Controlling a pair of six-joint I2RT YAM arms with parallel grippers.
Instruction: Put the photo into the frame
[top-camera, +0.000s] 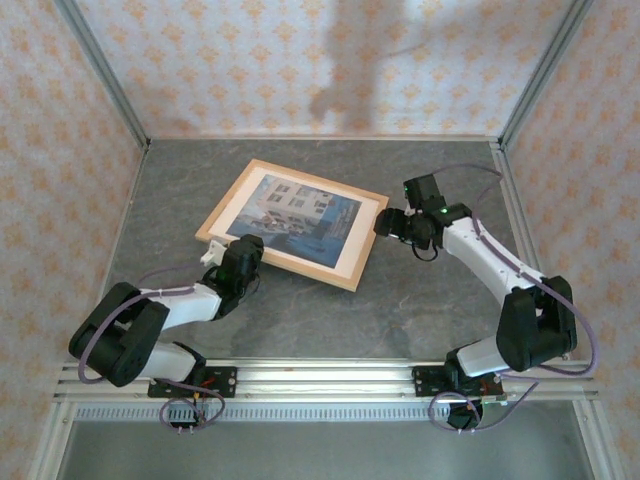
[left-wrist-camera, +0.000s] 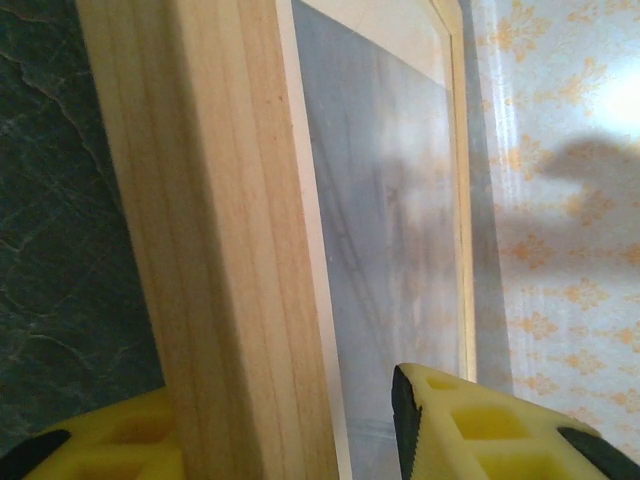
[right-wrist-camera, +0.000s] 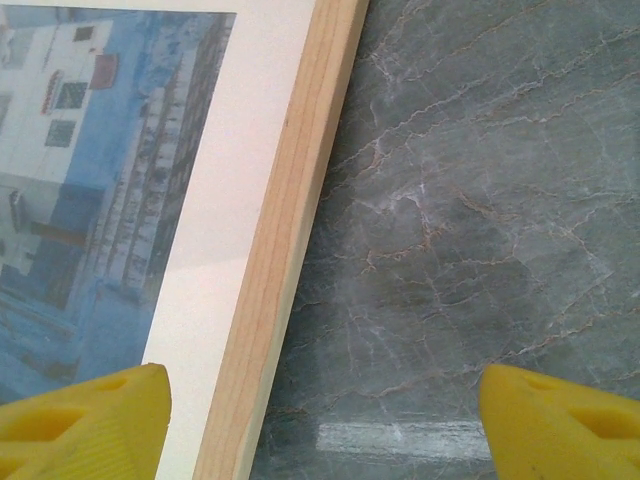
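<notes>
Jaws of the left gripper (left-wrist-camera: 290, 440) stand on both sides of the near-left rail of the frame (left-wrist-camera: 220, 250). One yellow finger (left-wrist-camera: 480, 430) is over the picture side, and a small gap separates it from the wood, so these jaws are spread and pinch nothing. Jaws of the right gripper (right-wrist-camera: 320, 410) are spread wide at the right rail of the frame: one tip is above the cream mat (right-wrist-camera: 230, 230) inside the rail, and the other is above the bare grey counter (right-wrist-camera: 480, 200) outside it. Neither tip touches anything.

The frame lies on the counter, turned at an angle between the two arms. The photo (top-camera: 295, 215) is inside the frame, face up, showing a pale building and blue walls. The mat makes a light border between the photo and the wood on every side.
</notes>
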